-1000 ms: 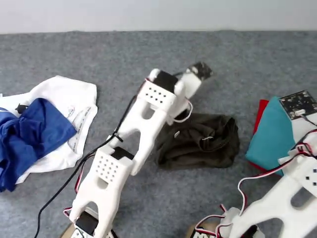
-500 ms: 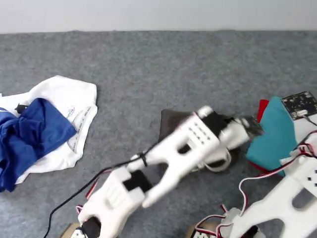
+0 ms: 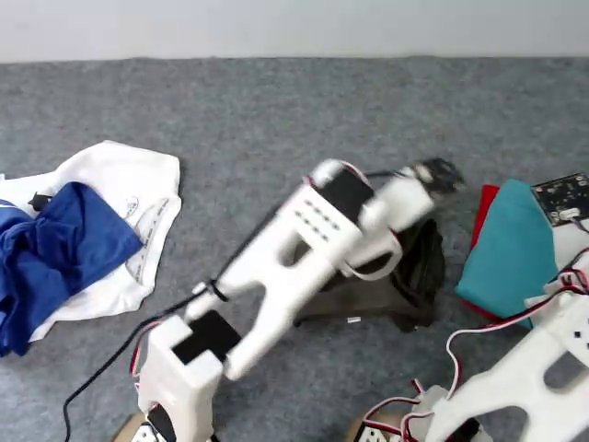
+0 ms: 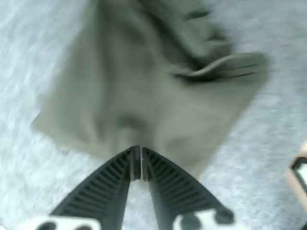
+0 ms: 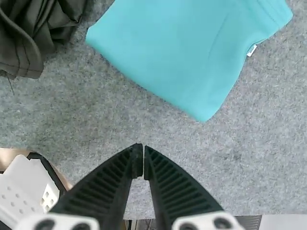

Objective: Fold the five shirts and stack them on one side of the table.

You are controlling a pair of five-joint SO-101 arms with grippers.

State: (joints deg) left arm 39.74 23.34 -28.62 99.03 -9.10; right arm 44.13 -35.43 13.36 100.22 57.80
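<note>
text: none legible; white shirt [image 3: 118, 175] print: too small to read

We find open run of grey carpeted bench [image 3: 276, 120] along the whole far strip. A second bare lane lies between the white left arm [image 3: 294, 249] and the flat white cotton shirt [image 3: 120, 184], which carries the crumpled blue shirt [image 3: 64, 239].

The left arm crosses the centre diagonally, above the dark olive crumpled shirt [image 3: 419, 267].

On the right, the folded teal shirt [image 3: 506, 249] lies on the red shirt [image 3: 485, 198], with the white right arm [image 3: 525, 368] at the near corner. Only a narrow bare strip separates the teal and olive shirts.
</note>
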